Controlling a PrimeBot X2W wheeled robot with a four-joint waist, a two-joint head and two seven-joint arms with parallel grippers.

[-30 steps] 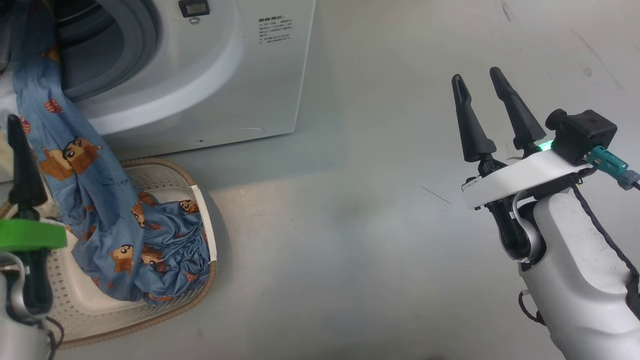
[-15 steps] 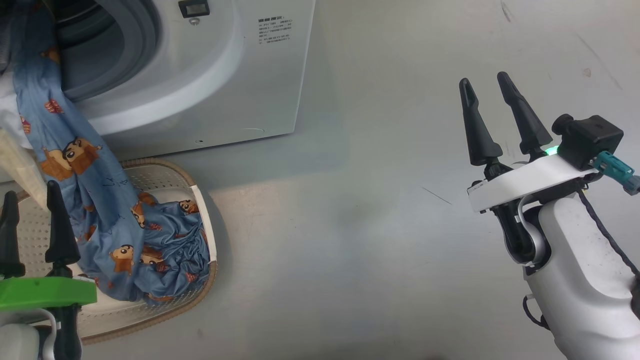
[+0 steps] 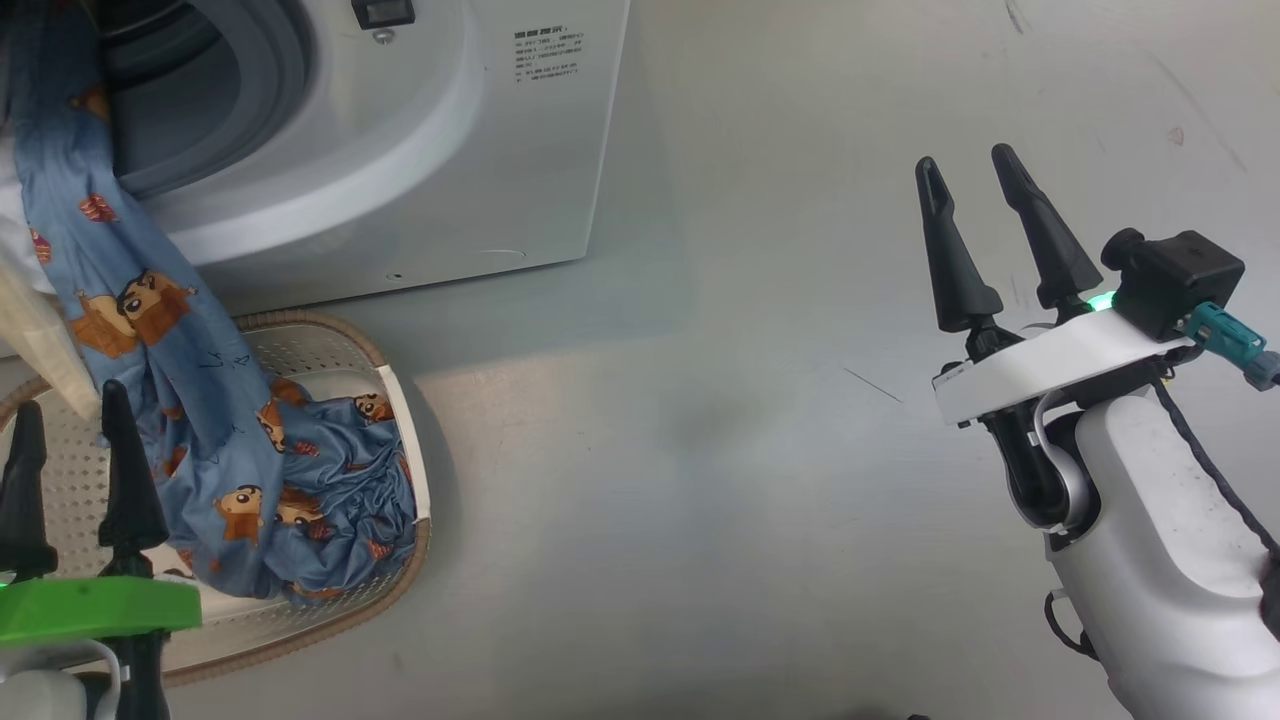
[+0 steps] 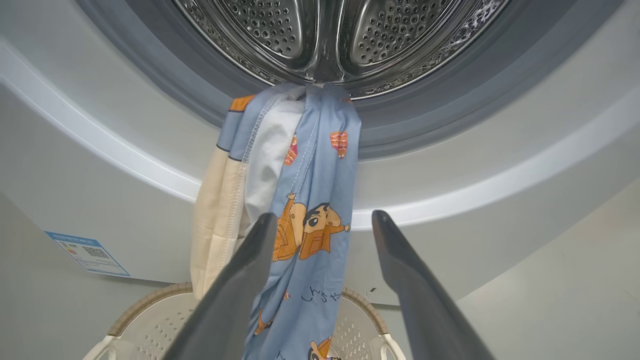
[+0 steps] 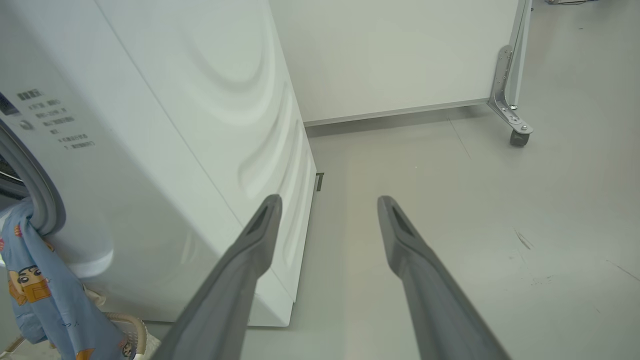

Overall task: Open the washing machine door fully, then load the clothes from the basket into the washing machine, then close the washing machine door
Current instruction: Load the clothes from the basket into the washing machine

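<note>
The white washing machine [image 3: 420, 150] stands at the upper left with its drum [image 4: 320, 35] exposed; the washing machine door is out of view. Light blue printed clothes [image 3: 190, 380] and a cream piece [image 4: 215, 220] hang from the grey gasket [image 4: 400, 125] down into the cream basket [image 3: 330, 350] on the floor. My left gripper [image 3: 70, 400] is open over the basket's near side. In the left wrist view its fingers [image 4: 240, 280] point up at the hanging cloth without pinching it. My right gripper [image 3: 964, 158] is open and holds nothing over bare floor to the right.
Grey floor [image 3: 700, 450] stretches right of the machine. The right wrist view shows the machine's side panel [image 5: 225, 125], a white wall panel [image 5: 390, 55] behind it and a metal bracket with a caster [image 5: 515, 125]. A blue label [image 4: 87, 252] sits low on the machine's front.
My left gripper has drawn back from the machine and slightly down, both fingers now showing. My right gripper shifted slightly right. The clothes hang as before.
</note>
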